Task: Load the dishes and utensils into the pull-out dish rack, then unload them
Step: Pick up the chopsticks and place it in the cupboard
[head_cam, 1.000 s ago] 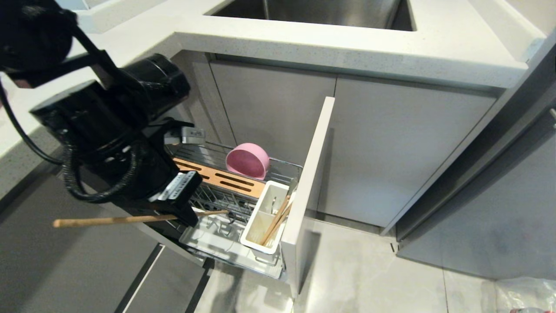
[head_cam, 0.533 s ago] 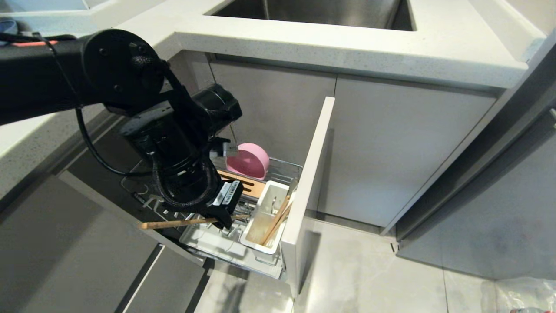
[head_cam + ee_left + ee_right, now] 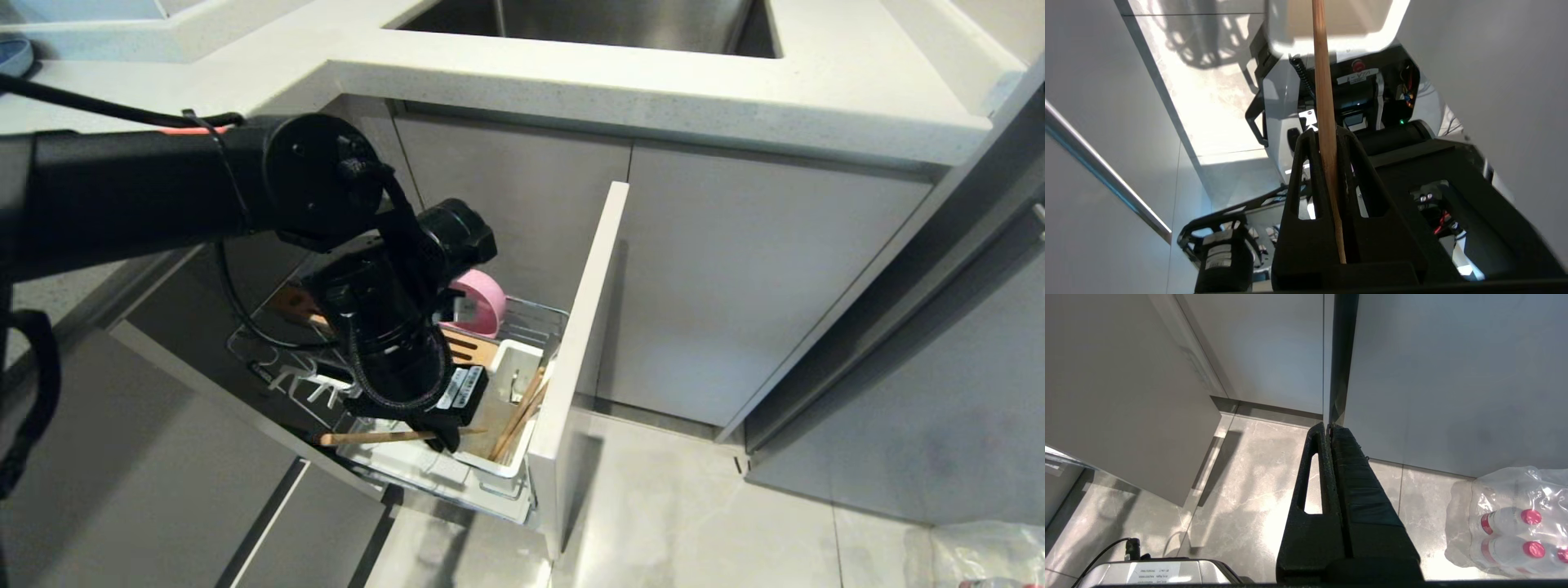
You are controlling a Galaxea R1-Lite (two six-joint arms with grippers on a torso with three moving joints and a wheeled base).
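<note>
While the left arm reaches in from the robot's left and bends down at the wrist over the pull-out dish rack, the left gripper is clamped on a single chopstick, fingers pointing down. That stick lies nearly level, its long end trailing away from the white utensil caddy, which sits right beside the gripper with more chopsticks leaning inside. Behind the wrist, the pink bowl stands on edge. Off to the side, the right gripper is held level well above the floor, fingers pressed together on nothing.
</note>
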